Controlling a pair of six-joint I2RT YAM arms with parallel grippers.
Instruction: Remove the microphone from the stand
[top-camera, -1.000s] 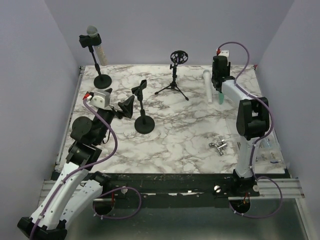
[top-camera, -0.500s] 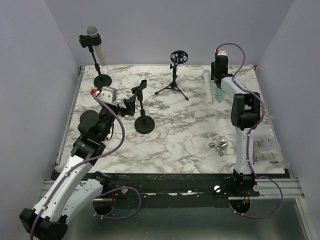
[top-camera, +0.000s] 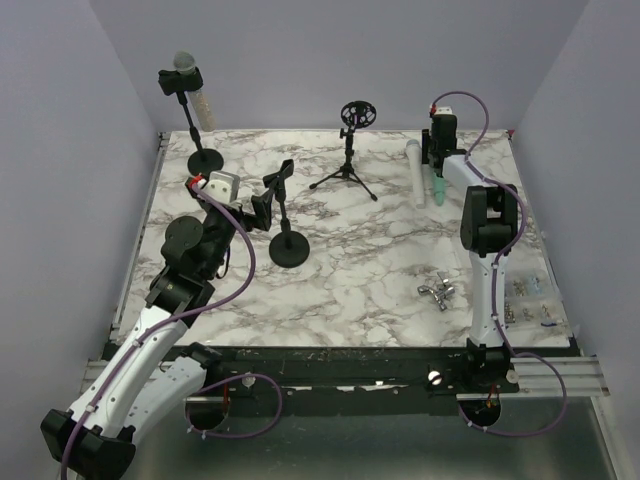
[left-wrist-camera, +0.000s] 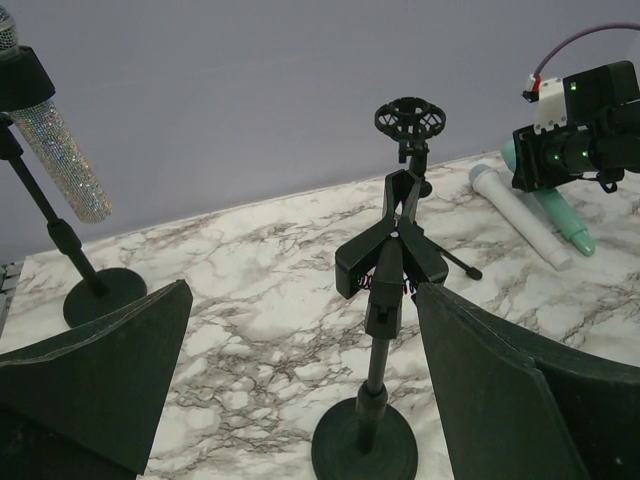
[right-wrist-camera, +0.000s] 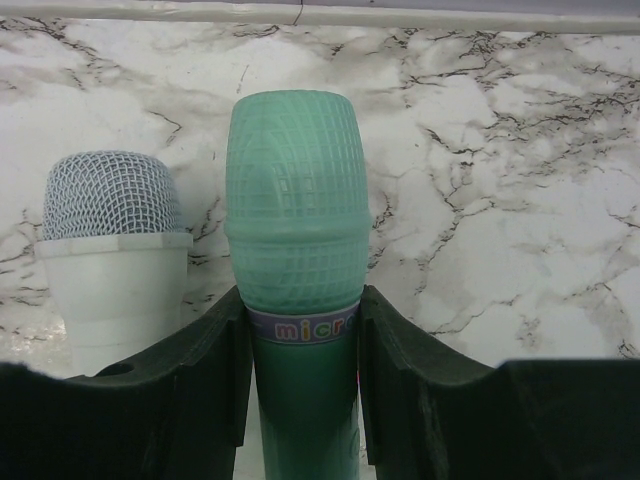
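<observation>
**A:** Surface and room?
**B:** White marble tabletop (top-camera: 370, 270) with grey veins. Plain lilac walls (top-camera: 330, 50) at left, far and right.

**A:** Stands?
**B:** Three. Pole stand (top-camera: 206, 160) at far left, with the glitter microphone (left-wrist-camera: 65, 160) clipped in and tilted. Clip stand (left-wrist-camera: 390, 260) left of centre. Tripod stand (top-camera: 357, 116) at far centre.

**A:** Left gripper (left-wrist-camera: 302, 290)?
**B:** Jaws wide, holding nothing. The clip stand is in front of the gap, not touched.

**A:** Right gripper (right-wrist-camera: 300, 295)?
**B:** Far right. Jaws narrow, clamped on the neck of the green microphone (right-wrist-camera: 293, 190). It is just beside the white microphone (right-wrist-camera: 112, 240), which lies on the marble. Cannot tell whether the green one rests on the table. Small metal fitting (top-camera: 437, 291) at near right.
</observation>
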